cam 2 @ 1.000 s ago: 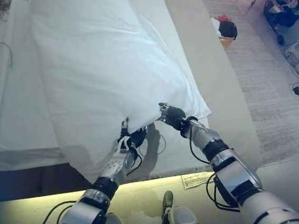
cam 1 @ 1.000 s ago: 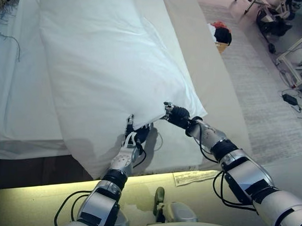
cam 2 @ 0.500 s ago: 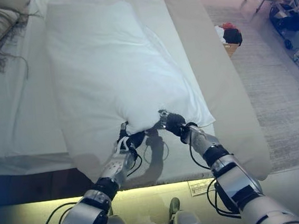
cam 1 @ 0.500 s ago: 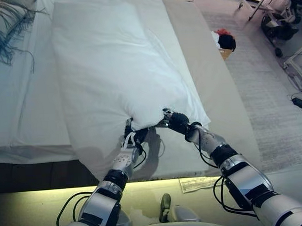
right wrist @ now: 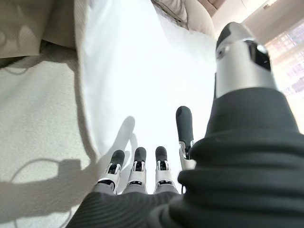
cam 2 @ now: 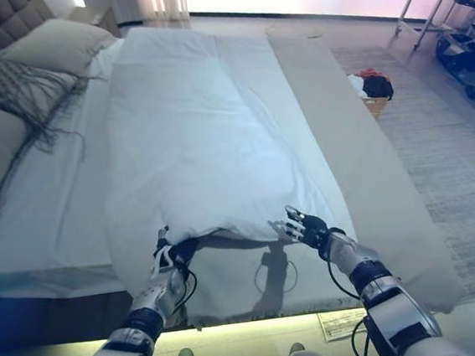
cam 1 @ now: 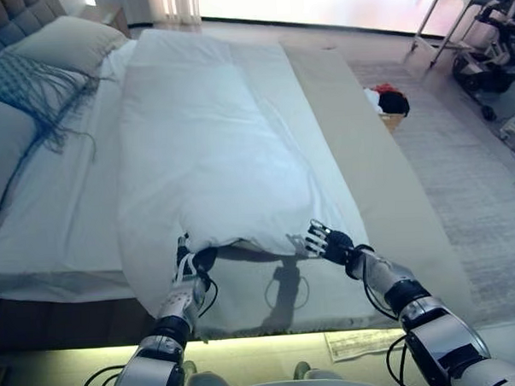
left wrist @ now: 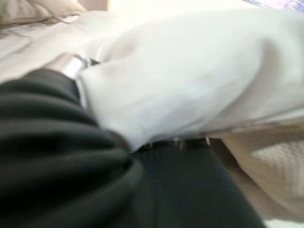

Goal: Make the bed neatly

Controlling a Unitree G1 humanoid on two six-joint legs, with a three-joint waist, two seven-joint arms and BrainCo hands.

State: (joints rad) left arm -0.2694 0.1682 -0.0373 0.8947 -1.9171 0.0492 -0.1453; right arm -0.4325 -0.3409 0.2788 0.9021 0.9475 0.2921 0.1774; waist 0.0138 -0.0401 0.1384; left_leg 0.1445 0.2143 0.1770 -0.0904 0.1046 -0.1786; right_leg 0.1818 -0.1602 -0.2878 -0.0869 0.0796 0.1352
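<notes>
A white duvet (cam 1: 213, 152) lies in a long strip down the bed, its near edge bunched between my two hands. My left hand (cam 1: 189, 269) is at the near left corner with its fingers curled into the cloth; its wrist view shows the duvet (left wrist: 190, 76) draped over it. My right hand (cam 1: 326, 239) is at the near right corner, just off the duvet's edge. Its fingers (right wrist: 137, 166) are straight and hold nothing, with the duvet (right wrist: 142, 71) lying past them.
Pillows (cam 1: 63, 43) and a fringed blue-grey throw (cam 1: 30, 83) lie at the head, far left. A beige cover (cam 1: 386, 196) runs along the bed's right side. A basket of clothes (cam 1: 389, 102) stands on the rug; furniture legs (cam 1: 455, 13) stand at the far right.
The camera has tilted up, so the head of the bed now shows. My right hand has let go of the duvet edge and opened. My hands are farther apart.
</notes>
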